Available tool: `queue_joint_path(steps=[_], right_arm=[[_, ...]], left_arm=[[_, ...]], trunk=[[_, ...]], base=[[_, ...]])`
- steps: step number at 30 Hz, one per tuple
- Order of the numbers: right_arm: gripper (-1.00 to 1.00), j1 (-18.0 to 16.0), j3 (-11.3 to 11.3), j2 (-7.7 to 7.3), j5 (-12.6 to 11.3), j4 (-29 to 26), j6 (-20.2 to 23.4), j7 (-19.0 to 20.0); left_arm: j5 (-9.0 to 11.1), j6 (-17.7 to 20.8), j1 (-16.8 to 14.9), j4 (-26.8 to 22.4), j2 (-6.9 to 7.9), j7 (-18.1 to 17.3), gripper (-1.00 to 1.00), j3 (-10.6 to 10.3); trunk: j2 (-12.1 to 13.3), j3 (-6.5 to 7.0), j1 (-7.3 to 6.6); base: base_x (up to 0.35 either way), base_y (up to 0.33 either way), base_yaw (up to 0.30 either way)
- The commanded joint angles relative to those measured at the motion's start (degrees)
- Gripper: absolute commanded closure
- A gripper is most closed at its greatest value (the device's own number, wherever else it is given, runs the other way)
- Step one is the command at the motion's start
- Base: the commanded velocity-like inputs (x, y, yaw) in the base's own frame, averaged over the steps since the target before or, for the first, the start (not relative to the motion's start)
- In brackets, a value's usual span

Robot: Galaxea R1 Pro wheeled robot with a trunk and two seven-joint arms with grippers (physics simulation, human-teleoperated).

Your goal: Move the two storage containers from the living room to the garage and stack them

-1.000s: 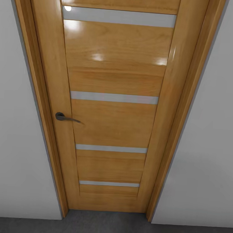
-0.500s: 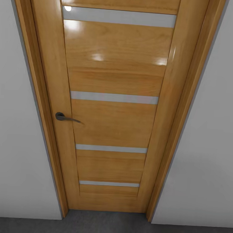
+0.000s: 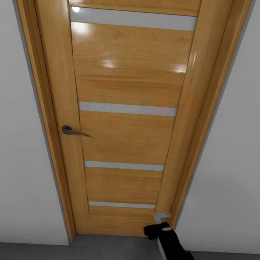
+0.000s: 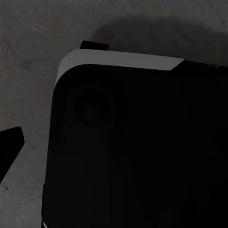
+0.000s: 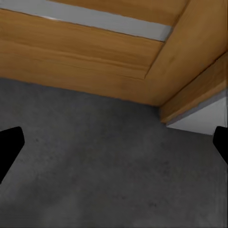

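neither of the two storage containers is seen; a closed wooden door (image 3: 127,118) is faced across the floor (image 3: 109,254). its handle (image 3: 73,132) lies up and left of the right tool (image 3: 157,225), whose fingers are spread wide, holding nothing; the left tool's state cannot be told.
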Motion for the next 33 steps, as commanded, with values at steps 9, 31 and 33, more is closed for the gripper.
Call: queue_joint_path(steps=[9, 31, 33], right_arm=[[-1.0, -0.1, 1.1, 0.27, 2.0, 0.1, 0.6, 0.1], [-1.0, -21.7, 17.4, 2.78, -4.6, -5.1, -0.8, 0.4], [-1.0, -22.7, 19.2, 2.78, -6.4, -5.0, -1.3, 0.4]], left_arm=[[0.4, -0.2, 0.0, 0.0, -0.01, 0.0, -1.0, 0.0], [0.4, -0.2, 0.0, -0.2, -0.1, 0.0, -1.0, 0.0], [0.4, -0.2, 0.0, -0.2, -0.1, 0.0, -1.0, 0.0]], trunk=[[0.0, -0.06, 0.0], [0.0, -0.06, 0.0], [0.0, -0.06, 0.0]], base=[[0.0, 0.0, 0.0], [0.0, 0.0, 0.0], [0.0, 0.0, 0.0]])
